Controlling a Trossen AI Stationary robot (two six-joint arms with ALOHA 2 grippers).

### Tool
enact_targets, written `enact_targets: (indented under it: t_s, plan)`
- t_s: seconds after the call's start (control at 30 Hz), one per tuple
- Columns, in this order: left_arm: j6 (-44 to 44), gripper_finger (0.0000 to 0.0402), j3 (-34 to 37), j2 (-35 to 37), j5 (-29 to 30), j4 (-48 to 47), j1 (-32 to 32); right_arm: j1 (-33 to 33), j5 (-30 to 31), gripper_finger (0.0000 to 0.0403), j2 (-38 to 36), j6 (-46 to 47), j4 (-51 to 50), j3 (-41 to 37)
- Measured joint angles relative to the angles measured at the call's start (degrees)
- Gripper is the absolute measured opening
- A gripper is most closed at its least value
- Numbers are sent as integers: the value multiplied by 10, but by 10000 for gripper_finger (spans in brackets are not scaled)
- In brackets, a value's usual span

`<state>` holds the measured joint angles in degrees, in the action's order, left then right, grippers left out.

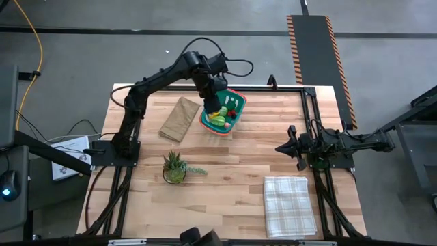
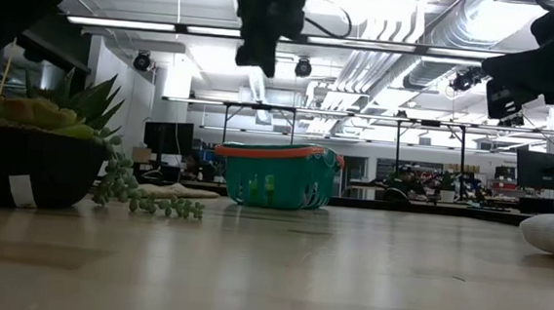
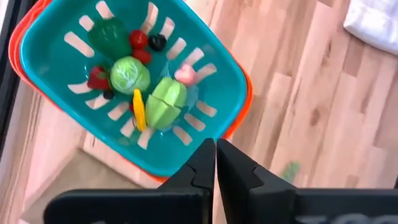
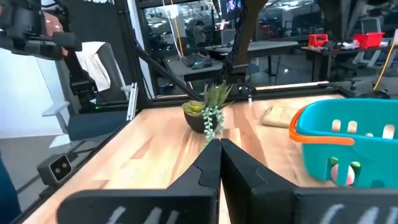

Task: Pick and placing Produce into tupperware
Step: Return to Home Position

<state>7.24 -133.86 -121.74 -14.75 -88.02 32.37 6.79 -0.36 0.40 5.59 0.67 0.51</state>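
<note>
Pale wood worktop, checked cloth at near right corner, right end effector closed and empty by right edge, teal tupperware holding the produce near far edge, left end effector above it, closed, empty

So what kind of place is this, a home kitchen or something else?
Probably a robotics lab in an open industrial workspace: exposed ceiling ducts and strip lights overhead, a hazard-striped mat on the concrete floor, and computer desks beyond the table.
</note>
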Motion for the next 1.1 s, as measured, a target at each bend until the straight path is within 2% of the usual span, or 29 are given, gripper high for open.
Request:
enact_targets:
  t_s: [0.5,0.67,0.97,1.1]
  plan:
    - [-15,0,0,81,-52,-20,-36,0,-1,0,0,19,0,0]
    - [-15,0,0,108,-52,-20,-59,0,-1,0,0,19,-1,0]
    - [-1,0,0,172,-31,-20,-82,0,-1,0,0,19,-1,0]
    - [-12,0,0,209,27,-20,-80,0,-1,0,0,19,-1,0]
